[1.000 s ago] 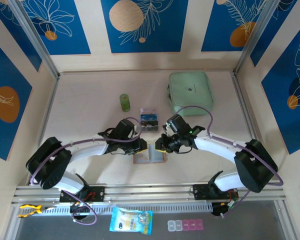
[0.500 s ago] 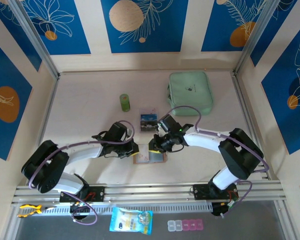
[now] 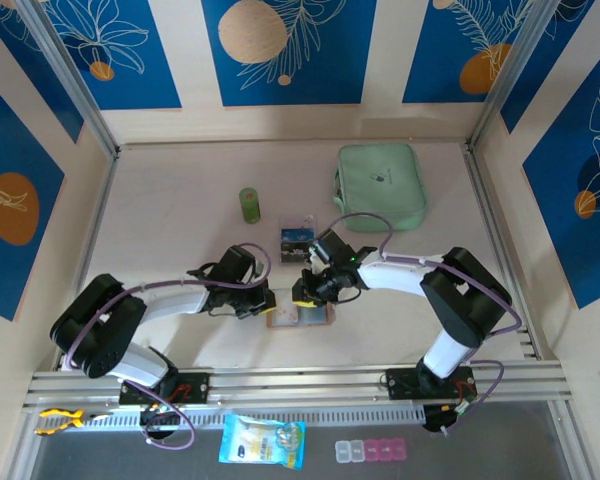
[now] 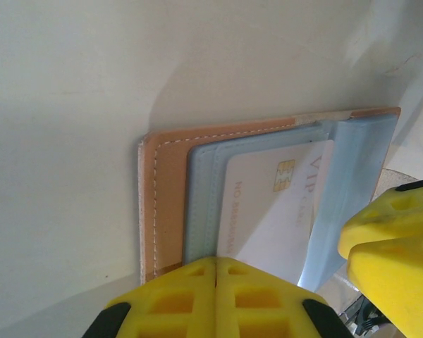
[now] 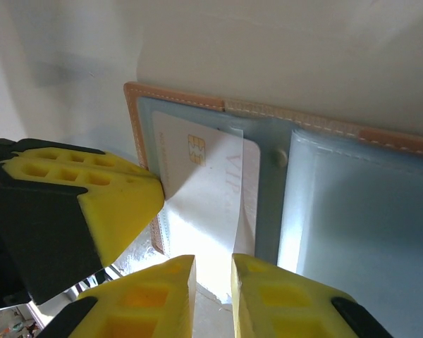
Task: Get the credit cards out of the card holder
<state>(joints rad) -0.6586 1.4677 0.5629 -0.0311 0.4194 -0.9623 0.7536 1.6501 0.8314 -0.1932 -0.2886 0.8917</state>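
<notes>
The left hand (image 4: 216, 262) has closed, pinning the card holder (image 4: 166, 204). Its pale card (image 5: 211, 183) points lengthwise at the nearer right hand (image 5: 213, 266), grip unclear.

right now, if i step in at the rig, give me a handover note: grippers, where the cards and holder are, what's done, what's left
Left gripper: shut, tips at the tan edge of the flat pinkish-tan leather card holder, seemingly pinning it.
Right gripper: jaws part open at the free edge of the pale white chip card; a firm grip cannot be confirmed.
The holder lies open; the white card sits partly out of its pale blue pocket.
Done: dark blue cards lie out beyond the holder.
Left: pull the white card free and set it down, then check the other pocket, whose contents are unclear.
</notes>
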